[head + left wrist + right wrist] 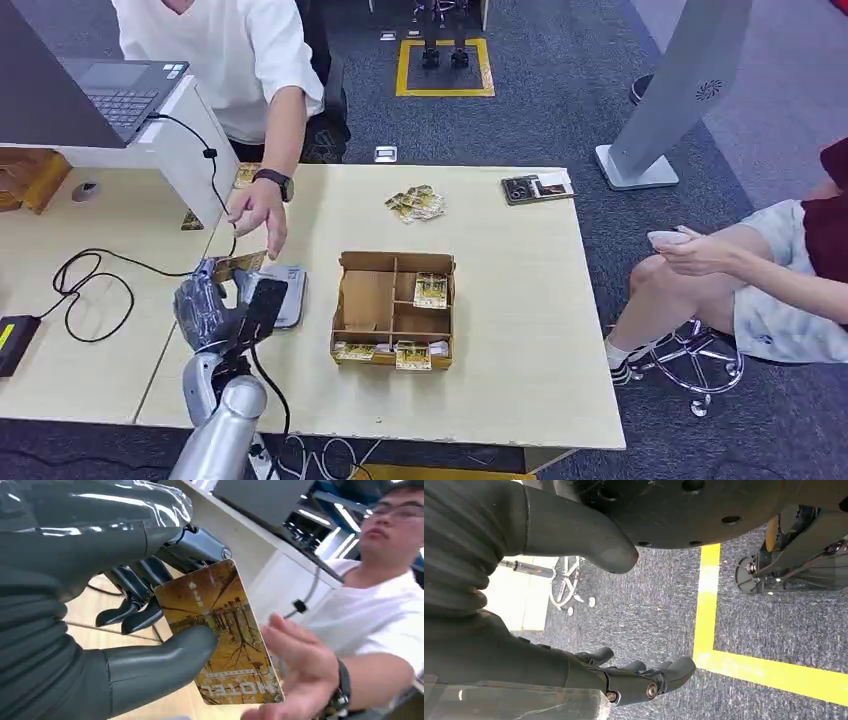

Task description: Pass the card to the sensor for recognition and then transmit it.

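Observation:
My left hand [215, 300] holds a golden-brown hotel card [238, 265] above the table's left part, the card pinched between thumb and fingers [165, 655]. The card [220, 630] reads "HOTEL" and sticks out toward a person's open hand [300, 665]. That person's hand [258, 215] hovers just beyond the card, apart from it. A grey flat sensor pad [290, 295] lies on the table right beside my hand. My right hand [624, 680] hangs over the carpet with fingers apart and nothing in it.
A cardboard divider box [393, 310] with several cards stands mid-table. Loose cards [415, 203] and a dark card holder [537, 187] lie farther back. A laptop on a white stand [150, 110] and black cables [90, 285] are at the left. A seated person [760, 270] is at the right.

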### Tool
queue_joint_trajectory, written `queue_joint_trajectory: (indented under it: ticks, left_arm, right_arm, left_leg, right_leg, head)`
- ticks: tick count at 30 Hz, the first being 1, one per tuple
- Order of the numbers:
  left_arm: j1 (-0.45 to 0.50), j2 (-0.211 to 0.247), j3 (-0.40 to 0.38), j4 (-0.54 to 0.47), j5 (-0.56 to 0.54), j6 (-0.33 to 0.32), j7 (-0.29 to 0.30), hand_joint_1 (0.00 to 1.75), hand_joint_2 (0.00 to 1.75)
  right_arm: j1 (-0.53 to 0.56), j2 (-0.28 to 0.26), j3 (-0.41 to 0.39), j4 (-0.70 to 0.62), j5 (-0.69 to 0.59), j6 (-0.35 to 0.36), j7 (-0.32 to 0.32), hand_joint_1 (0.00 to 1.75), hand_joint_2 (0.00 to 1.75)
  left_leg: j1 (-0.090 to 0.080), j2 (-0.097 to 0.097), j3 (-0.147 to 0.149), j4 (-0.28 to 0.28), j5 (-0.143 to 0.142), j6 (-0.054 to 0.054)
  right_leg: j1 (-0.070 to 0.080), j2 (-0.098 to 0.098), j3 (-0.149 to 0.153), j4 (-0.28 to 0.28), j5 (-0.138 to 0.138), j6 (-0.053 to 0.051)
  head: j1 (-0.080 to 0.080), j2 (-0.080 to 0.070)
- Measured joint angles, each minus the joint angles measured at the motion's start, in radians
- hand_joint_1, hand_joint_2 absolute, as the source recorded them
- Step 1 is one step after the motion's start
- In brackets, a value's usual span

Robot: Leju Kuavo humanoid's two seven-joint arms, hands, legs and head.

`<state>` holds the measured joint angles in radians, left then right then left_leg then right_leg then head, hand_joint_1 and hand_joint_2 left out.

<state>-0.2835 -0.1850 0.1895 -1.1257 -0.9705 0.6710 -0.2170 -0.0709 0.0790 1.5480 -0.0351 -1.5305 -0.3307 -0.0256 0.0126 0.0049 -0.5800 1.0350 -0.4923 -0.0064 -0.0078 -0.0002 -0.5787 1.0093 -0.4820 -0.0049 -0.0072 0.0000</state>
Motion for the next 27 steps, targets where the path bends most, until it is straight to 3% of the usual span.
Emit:
queue_joint_trajectory:
  ticks: [11, 20, 21, 22, 27]
  left_arm:
    - [-0.082, 0.005, -0.096, 0.043, -0.13, 0.0, 0.101, 1.75, 1.75]
    - [-0.117, 0.008, -0.099, 0.099, -0.164, 0.0, 0.111, 1.75, 1.75]
    - [-0.117, 0.008, -0.099, 0.103, -0.164, 0.0, 0.109, 1.47, 1.75]
    - [-0.117, 0.008, -0.099, 0.107, -0.162, 0.0, 0.107, 0.0, 1.75]
    - [-0.117, 0.008, -0.099, 0.126, -0.164, 0.0, 0.094, 0.0, 1.75]
  right_arm:
    - [-0.001, 0.0, 0.0, 0.0, 0.02, 0.0, 0.0, 0.0, 1.75]
    - [-0.002, 0.0, 0.0, -0.001, 0.015, -0.005, -0.005, 0.0, 1.75]
    - [-0.002, 0.0, 0.0, -0.001, 0.014, -0.005, -0.005, 0.0, 1.75]
    - [-0.002, 0.0, 0.0, -0.001, 0.012, -0.005, -0.006, 0.0, 1.75]
    - [-0.002, 0.0, 0.0, -0.002, 0.011, -0.005, -0.006, 0.0, 1.75]
  left_leg:
    - [0.0, 0.0, 0.0, 0.0, 0.0, 0.0]
    - [0.0, 0.0, 0.0, 0.0, 0.0, 0.0]
    - [0.0, 0.0, 0.0, 0.0, 0.0, 0.0]
    - [0.0, 0.0, 0.0, 0.0, 0.0, 0.0]
    - [0.0, 0.0, 0.0, 0.0, 0.0, 0.0]
  right_leg:
    - [0.0, 0.0, 0.0, 0.0, 0.0, 0.0]
    - [0.0, 0.0, 0.0, 0.0, 0.0, 0.0]
    - [0.0, 0.0, 0.0, 0.0, 0.0, 0.0]
    - [0.0, 0.0, 0.0, 0.0, 0.0, 0.0]
    - [0.0, 0.0, 0.0, 0.0, 0.0, 0.0]
  head:
    - [0.0, 0.0]
    - [0.0, 0.0]
    - [0.0, 0.0]
    - [0.0, 0.0]
    - [0.0, 0.0]
